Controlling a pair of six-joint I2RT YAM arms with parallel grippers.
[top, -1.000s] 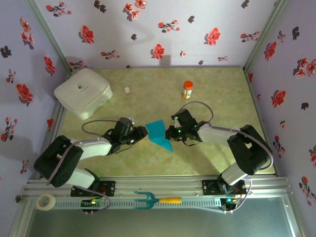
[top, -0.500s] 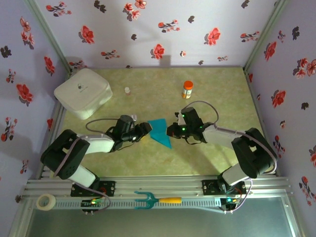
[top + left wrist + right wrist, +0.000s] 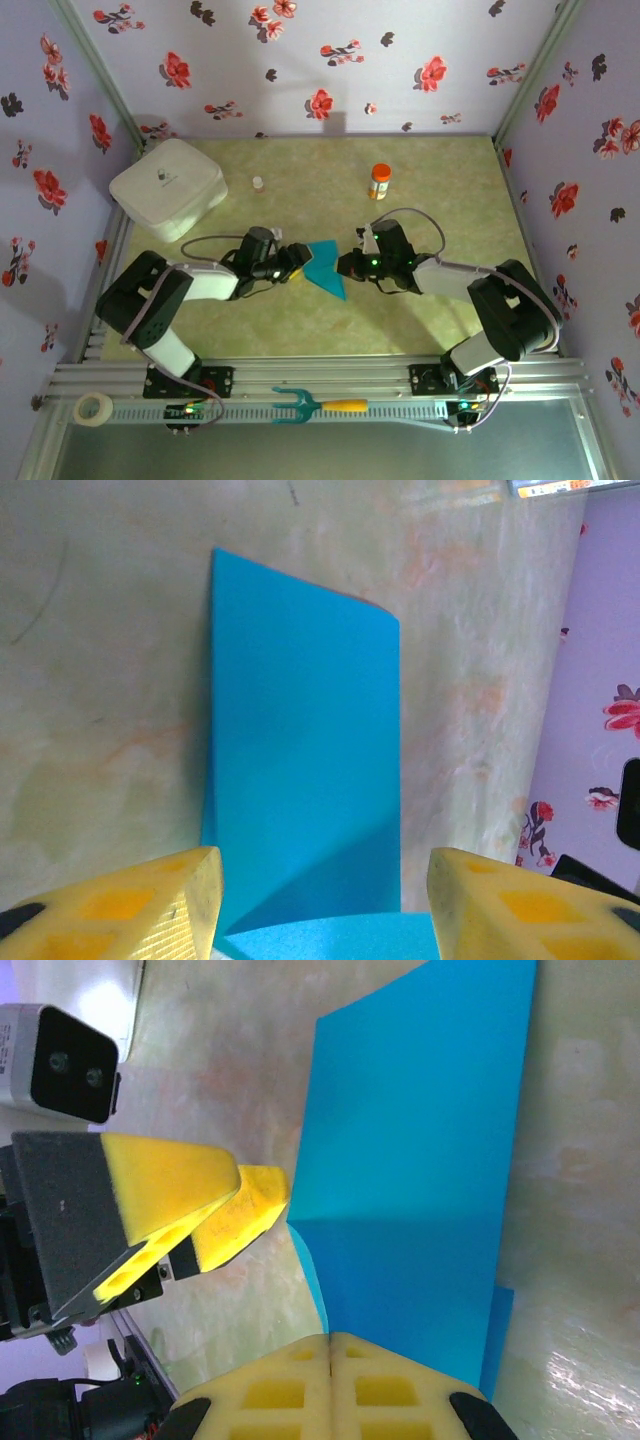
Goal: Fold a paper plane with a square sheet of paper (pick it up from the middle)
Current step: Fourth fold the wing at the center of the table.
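My left gripper (image 3: 297, 262) lies low on the bench (image 3: 300, 190), about half open with nothing between its yellow pads (image 3: 130, 910). Through the gap, the left wrist view shows the blue paper (image 3: 300, 730) lying flat ahead, folded over at its near end. A lighter flap of it sits just in front of the fingertips. My right gripper (image 3: 330, 1345) faces it from the other side, pads pressed tight together, with their tips right at the paper's near edge where a fold line runs in. I cannot tell whether a layer is pinched in the seam or the tips only touch it. In that view my left fingers show as a yellow wedge just beside the paper's edge. From above, the paper sits mid-bench between the two grippers, one corner pointing toward my bases — each gripper is at an opposite side of it. Well apart, a white box (image 3: 167, 187) stands at the far left, with a small vial (image 3: 258, 184) and an orange bottle (image 3: 380, 181) further back. On the front rail lie a roll of tape (image 3: 94, 408) and a teal fork with a yellow handle (image 3: 318, 405).
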